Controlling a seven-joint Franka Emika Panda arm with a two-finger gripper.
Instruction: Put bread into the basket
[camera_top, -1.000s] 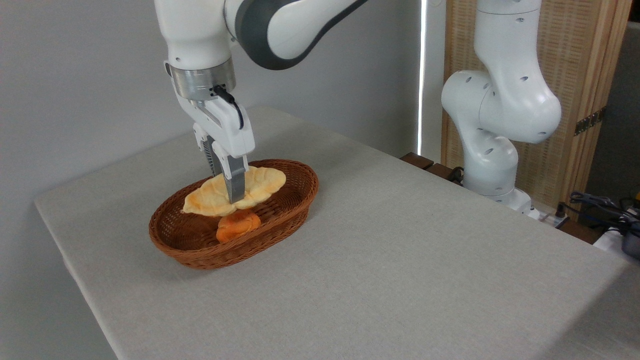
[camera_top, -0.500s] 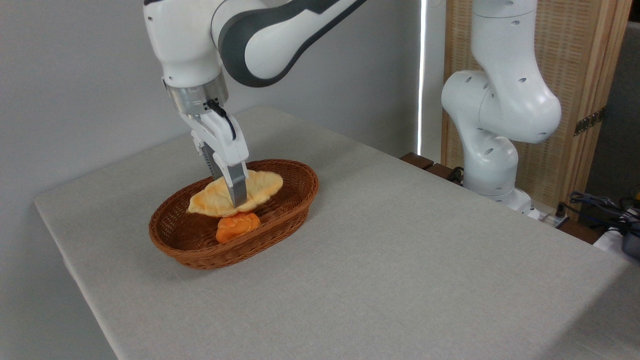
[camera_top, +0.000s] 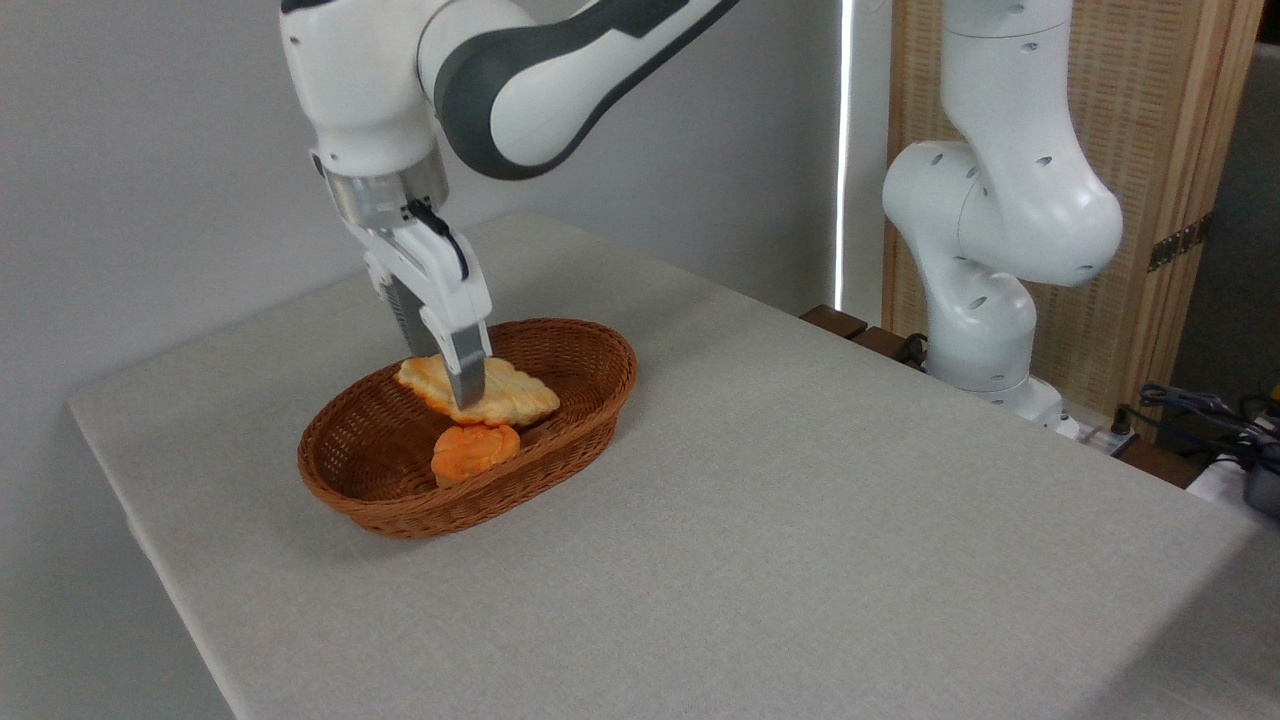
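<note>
- The end effector (camera_top: 462, 392) points down into the basket (camera_top: 590, 410), its fingers open around the bread (camera_top: 510, 398).
- The near finger (camera_top: 466, 375) lies across the front of the pastry; only the far finger's tip is hidden behind it.
- The bread sits inside the basket's rim, over the middle of the basket, tilted so that its left end is higher than its right end.
- Whether the bread's lower end touches the basket floor cannot be told.
- A small round orange bun (camera_top: 474, 450) lies in the basket just in front of and below the bread, close to the near wall.
- The basket rests on the grey tabletop (camera_top: 800, 500), toward its left side.
- The white arm (camera_top: 1000, 220) rises from its base at the tabletop's far right edge.
</note>
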